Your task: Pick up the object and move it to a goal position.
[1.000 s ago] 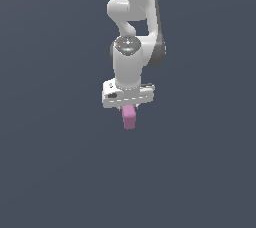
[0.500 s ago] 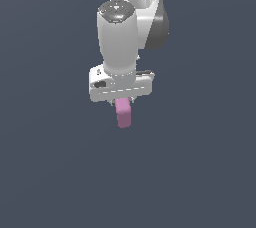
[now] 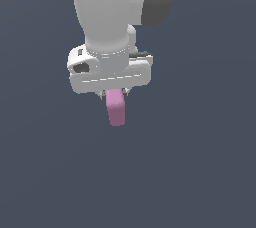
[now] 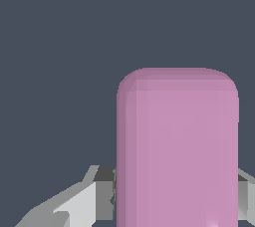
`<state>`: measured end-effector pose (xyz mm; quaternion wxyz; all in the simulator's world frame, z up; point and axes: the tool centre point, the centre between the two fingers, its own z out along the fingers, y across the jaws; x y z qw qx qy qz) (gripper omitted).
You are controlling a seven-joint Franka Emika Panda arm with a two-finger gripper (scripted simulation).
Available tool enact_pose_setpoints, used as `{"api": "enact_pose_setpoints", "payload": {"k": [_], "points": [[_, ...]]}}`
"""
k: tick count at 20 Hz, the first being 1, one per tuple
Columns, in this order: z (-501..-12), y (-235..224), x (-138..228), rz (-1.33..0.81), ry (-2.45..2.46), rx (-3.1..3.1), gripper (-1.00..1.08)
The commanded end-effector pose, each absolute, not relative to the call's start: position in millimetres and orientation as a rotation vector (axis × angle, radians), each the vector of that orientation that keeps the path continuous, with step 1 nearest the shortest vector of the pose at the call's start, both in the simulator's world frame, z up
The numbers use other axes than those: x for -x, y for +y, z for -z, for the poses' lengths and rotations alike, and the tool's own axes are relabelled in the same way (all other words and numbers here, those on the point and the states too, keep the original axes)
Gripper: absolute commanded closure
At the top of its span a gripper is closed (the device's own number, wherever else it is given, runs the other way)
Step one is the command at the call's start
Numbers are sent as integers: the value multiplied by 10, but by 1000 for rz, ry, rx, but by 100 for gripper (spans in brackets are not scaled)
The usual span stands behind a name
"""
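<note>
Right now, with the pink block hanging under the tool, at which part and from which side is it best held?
Best held as it appears now: the tool comes from above and closes on the upper end of the pink block, across its narrow width. The block is long and slim, narrower than the tool. Its long sides look flat, and in the wrist view a finger sits against one.

One block, one arm

A single pink block (image 3: pixel 116 107) (image 4: pixel 177 146) shows, along with one white robot arm (image 3: pixel 102 12) carrying one end effector (image 3: pixel 116 92).
</note>
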<state>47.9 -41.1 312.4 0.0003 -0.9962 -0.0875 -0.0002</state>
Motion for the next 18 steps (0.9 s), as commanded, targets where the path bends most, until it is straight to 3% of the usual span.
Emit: {"api": "enact_pose_setpoints", "payload": {"k": [1,18], "points": [[-3288,-451,-549,0,-275,3129,108],[-3743,-567,-776,0,-275,3130,108]]}}
